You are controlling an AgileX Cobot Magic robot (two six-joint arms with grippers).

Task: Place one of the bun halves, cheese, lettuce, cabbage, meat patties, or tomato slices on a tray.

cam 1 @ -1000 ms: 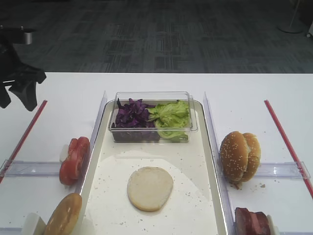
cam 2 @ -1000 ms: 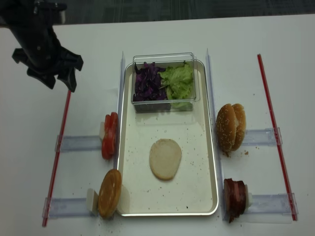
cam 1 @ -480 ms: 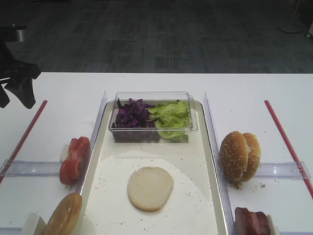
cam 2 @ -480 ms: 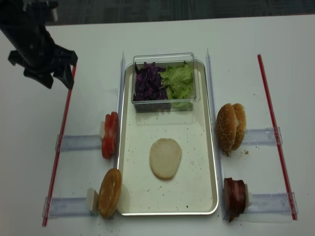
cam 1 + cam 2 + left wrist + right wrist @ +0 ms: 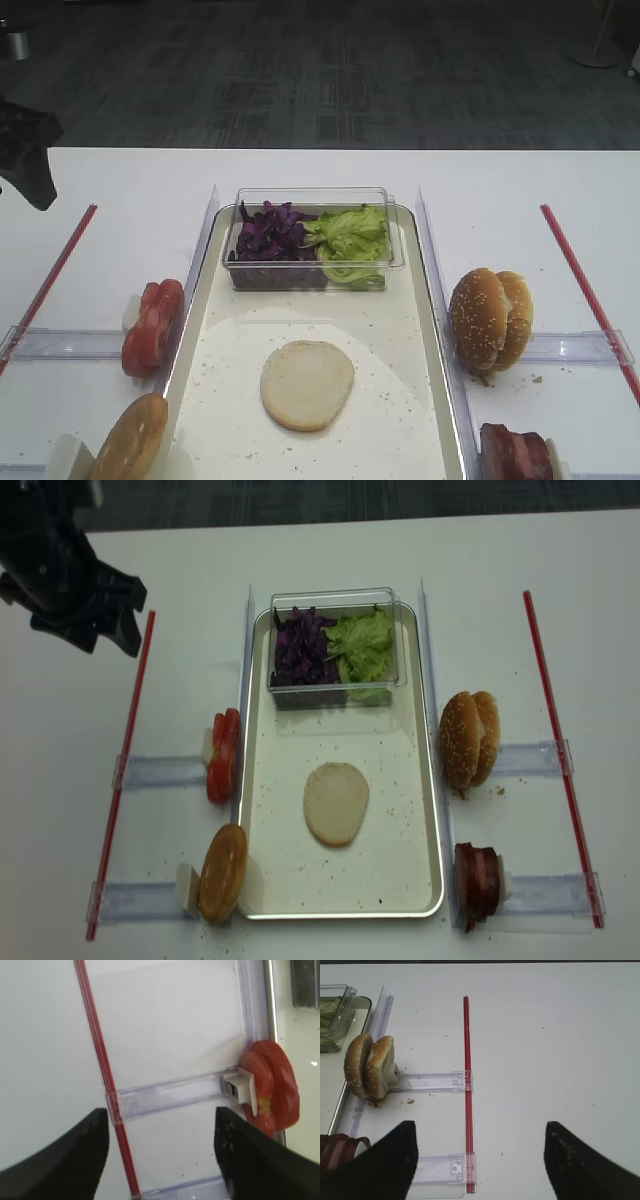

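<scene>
The left gripper [image 5: 100,640] is seen partly open and empty at ten o'clock of the tray [image 5: 400,820]. A clear retreat should be kept. The bun half [image 5: 336,803] is laid flat, cut face up, mid-tray, slightly elongated toward twelve o'clock.

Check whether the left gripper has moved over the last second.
Yes. The left gripper has drifted leftward, moving from over the far end of the left red strip to its outer side.
</scene>
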